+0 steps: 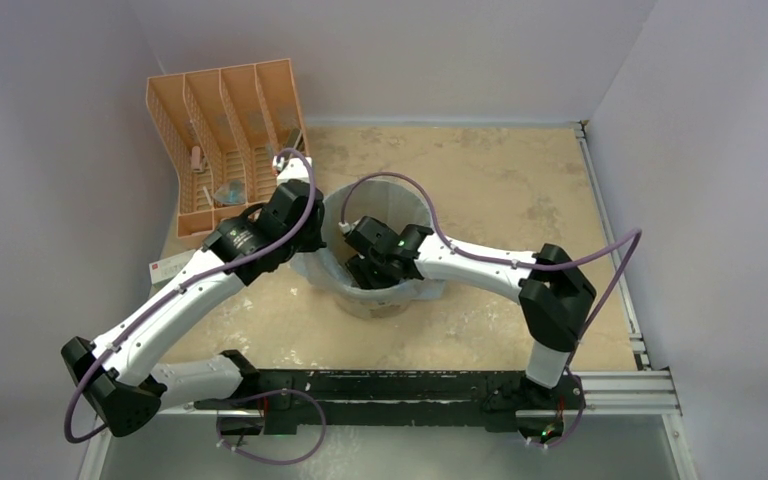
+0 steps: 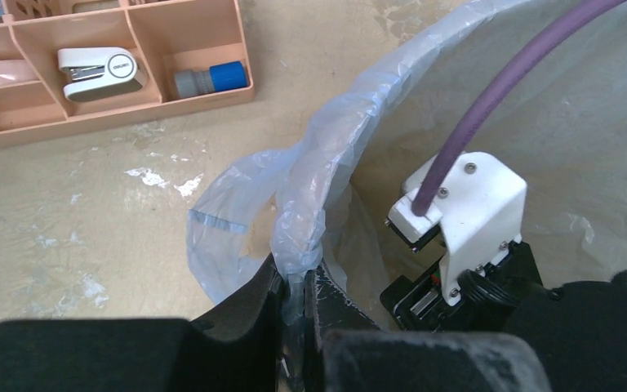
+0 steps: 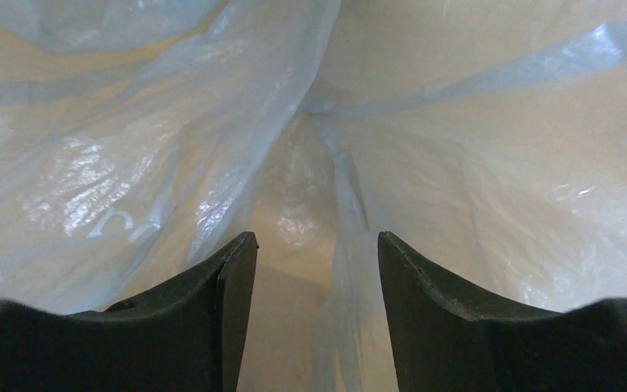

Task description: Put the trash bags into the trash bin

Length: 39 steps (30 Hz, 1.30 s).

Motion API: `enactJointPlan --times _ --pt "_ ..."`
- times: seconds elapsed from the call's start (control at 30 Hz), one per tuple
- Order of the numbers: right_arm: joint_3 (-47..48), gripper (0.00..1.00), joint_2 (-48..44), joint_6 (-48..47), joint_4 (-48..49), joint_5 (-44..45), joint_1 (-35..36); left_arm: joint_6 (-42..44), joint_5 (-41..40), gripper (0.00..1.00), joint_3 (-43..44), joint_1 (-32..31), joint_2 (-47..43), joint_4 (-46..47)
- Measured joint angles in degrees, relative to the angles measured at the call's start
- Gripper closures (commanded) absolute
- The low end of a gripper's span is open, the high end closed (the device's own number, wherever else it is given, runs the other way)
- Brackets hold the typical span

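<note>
Left jaws clamp trash bag (image 2: 302,204); right jaws parted inside bin (image 1: 385,300).

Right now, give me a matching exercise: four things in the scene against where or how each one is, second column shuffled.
Column 1
1. left end effector
2. right end effector
3. trash bag
4. stapler

Column 2
A. lies in a compartment of the orange organizer
B. jaws apart, down inside the trash bin
C. lines the bin, edge bunched along its rim
D. shut on the bag's edge at the rim

Pairs: 1-D, 2-B, 3-C, 4-A
</note>
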Motion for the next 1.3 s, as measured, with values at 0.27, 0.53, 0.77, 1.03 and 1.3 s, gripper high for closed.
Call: enactJointPlan --times 0.27,0.53,0.77,1.03,1.3 --pt "4.1 0.34 -2.0 0.9 0.2 1.5 0.0 0.0 -0.1 1.00 0.2 0.0 1.0 -0.4" --pt "10.5 0.37 -5.5 2.3 -1.2 7.1 -0.4 0.0 0.0 1.00 0.3 0.0 1.1 -0.5" --pt "6.4 0.38 0.2 4.6 -4.0 13.8 -0.8 -0.1 -0.1 1.00 1.2 0.0 1.1 -2.6" --pt "2.4 0.39 5.9 4.7 -0.9 15.8 -0.8 -1.0 0.5 1.00 1.2 0.0 1.3 -3.9" --pt "0.1 0.39 8.0 2.6 1.7 13.6 -0.7 -1.6 0.7 1.00 1.2 0.0 1.3 -3.9"
